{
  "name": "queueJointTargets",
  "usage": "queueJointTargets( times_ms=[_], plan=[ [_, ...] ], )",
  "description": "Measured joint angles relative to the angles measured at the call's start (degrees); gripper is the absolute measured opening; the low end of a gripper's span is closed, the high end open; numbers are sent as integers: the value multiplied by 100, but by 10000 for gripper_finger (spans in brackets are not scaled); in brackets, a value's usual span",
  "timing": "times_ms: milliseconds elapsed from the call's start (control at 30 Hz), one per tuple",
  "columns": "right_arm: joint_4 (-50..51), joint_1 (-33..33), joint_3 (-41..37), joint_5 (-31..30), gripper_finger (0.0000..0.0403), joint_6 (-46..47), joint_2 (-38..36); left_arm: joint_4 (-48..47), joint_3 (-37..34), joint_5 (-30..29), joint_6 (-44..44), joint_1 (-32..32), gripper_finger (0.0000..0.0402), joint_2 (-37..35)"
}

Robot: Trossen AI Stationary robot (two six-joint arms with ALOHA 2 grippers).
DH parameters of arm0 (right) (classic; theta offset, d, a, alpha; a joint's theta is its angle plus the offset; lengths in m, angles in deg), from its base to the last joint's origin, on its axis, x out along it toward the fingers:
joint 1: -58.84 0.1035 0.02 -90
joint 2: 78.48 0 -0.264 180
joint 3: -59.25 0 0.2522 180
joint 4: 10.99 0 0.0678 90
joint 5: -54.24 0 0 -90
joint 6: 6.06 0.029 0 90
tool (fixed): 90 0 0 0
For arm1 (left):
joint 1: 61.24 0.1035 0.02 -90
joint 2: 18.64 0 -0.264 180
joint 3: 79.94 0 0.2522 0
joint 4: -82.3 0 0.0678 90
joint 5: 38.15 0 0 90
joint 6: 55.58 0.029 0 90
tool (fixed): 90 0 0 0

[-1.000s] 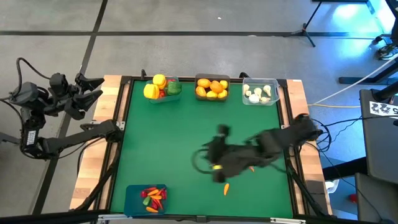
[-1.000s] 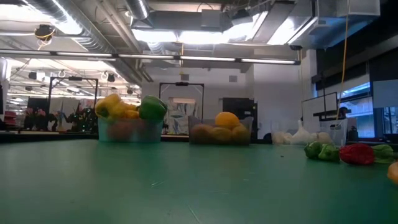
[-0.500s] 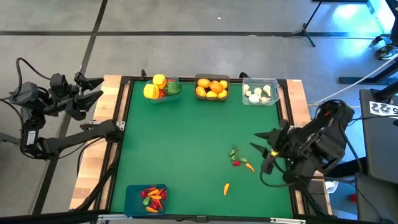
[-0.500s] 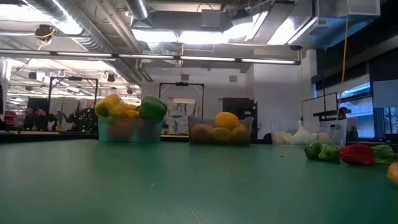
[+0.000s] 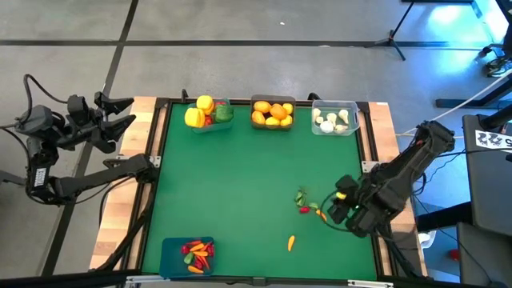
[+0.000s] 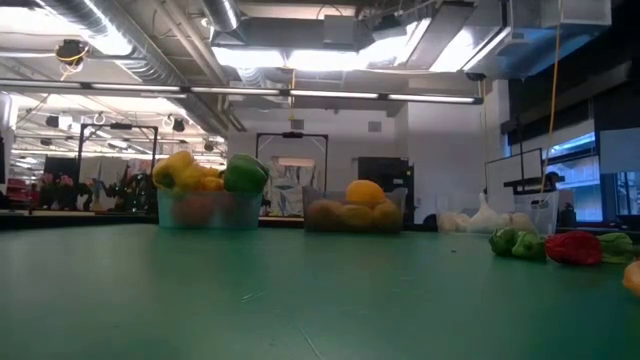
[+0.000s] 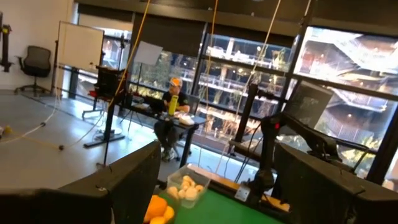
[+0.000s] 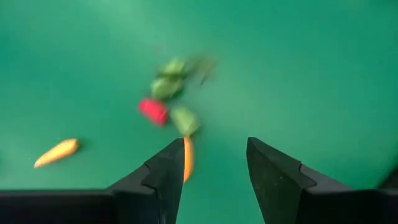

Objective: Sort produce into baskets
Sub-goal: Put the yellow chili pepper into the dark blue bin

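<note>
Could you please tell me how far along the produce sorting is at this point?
Mostly done: peppers fill the teal bin, oranges and lemons the dark bin, garlic the clear bin, chillies and carrots the blue bin. In hand: the right gripper, fingers open and empty, beside a loose cluster. Left: that cluster and one carrot. The left gripper waits off the table.

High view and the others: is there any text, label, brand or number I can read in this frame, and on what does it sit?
White tag with black marks, on the dark equipment right of the table: a code pattern with what may be digits, too small to read.
Whiteboard in the room beyond, left wrist view: no writing legible.
Bins, toy produce, green table mat, both arms: no readable text.
</note>
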Motion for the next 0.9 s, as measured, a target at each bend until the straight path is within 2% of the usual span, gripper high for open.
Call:
queueJointTargets(
  times_ms=[133, 233, 400, 667, 767, 900],
  plan=[
    [-1185, -171, -462, 846, 170, -58, 142, -173, -2, -24, -2, 0, 308, 0],
    [-1752, -420, -766, 1750, 173, -231, 309, -250, -4, -26, -4, 0, 308, 0],
    [-2748, -1030, -1111, 2879, 223, -796, 652, -245, -4, -28, -4, 0, 308, 0],
    [-2890, -1849, -1123, 3156, 348, -1875, 1198, -247, -4, -26, -48, 0, 308, 0],
    [-2894, -1991, -1123, 3245, 366, -2304, 1429, -247, -4, -28, -63, 0, 308, 0],
    [-2933, -2009, -1123, 3220, 365, -2582, 1772, -247, -4, -26, -61, 0, 308, 0]
  ],
)
